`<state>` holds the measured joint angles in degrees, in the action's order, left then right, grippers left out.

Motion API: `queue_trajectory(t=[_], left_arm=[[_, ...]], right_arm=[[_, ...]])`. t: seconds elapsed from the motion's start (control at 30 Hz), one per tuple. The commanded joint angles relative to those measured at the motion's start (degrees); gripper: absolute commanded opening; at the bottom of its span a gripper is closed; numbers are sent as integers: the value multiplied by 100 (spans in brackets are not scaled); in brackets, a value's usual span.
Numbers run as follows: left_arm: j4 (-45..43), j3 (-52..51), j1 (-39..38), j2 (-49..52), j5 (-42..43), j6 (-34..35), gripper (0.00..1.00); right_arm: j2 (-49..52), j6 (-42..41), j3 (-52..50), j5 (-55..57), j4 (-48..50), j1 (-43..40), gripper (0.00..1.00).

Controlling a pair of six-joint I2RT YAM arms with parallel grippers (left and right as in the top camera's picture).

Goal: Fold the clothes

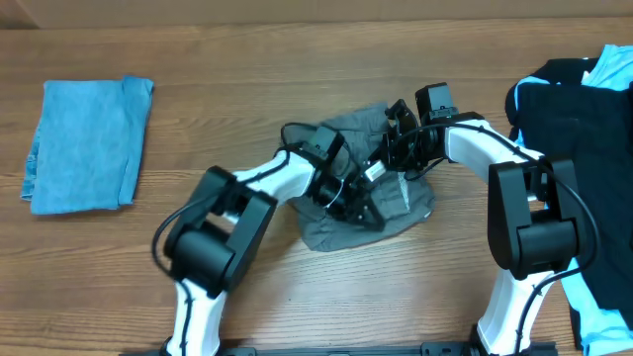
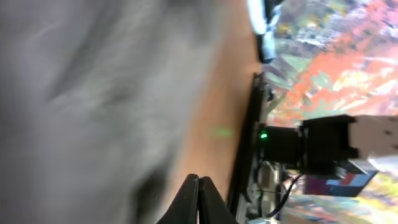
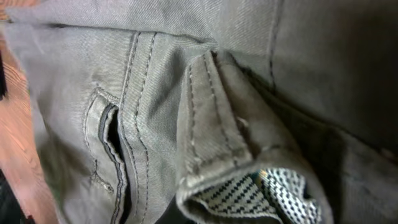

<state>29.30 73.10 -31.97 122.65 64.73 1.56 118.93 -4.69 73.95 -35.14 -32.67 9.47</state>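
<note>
The grey garment [image 1: 331, 235] lies bunched at the middle of the worktop [image 1: 297, 59], under both my arms. My right fingers [image 1: 398, 133] sit near its middle, pressed together, and the waistband fold [image 3: 217, 137] rising against them looks pinched. My left fingers [image 2: 188, 202] are pressed together over its near side, with no cloth showing between them. The heap shows no clear long axis, so I judge that spreading it turns on that hold.

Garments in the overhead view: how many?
4: folded denim-blue cloth far left; crumpled grey woven garment centre; black garment over light blue garment at right edge. Others may be hidden.
</note>
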Motion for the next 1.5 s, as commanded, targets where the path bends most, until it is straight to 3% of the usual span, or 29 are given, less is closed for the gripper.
queue_trajectory(t=[0.0, 0.23, 0.67, 0.9, 1.13, 1.37, 1.47], left_arm=[[-326, 24, -131, -1113, -131, 227, 4], [-358, 20, -726, -949, -1443, 538, 4], [92, 13, 319, -953, -1298, 269, 4], [197, 13, 669, -951, -3088, 496, 4], [85, 13, 763, -951, -3578, 516, 4], [46, 13, 811, -951, -3576, 533, 6], [197, 127, 960, -986, -3521, 518, 4]], right_arm=[[-96, 17, 107, 35, -24, 26, 4], [-101, 20, 118, 35, -24, 26, 4], [-1475, 2, 1043, 57, -1427, -369, 4], [-1473, 343, 688, 105, -2922, -365, 4], [-1467, 313, -564, 125, -2437, -365, 4], [-1467, -581, -1915, 750, -957, -365, 4], [-1482, -584, -1908, 466, -850, -367, 4]])
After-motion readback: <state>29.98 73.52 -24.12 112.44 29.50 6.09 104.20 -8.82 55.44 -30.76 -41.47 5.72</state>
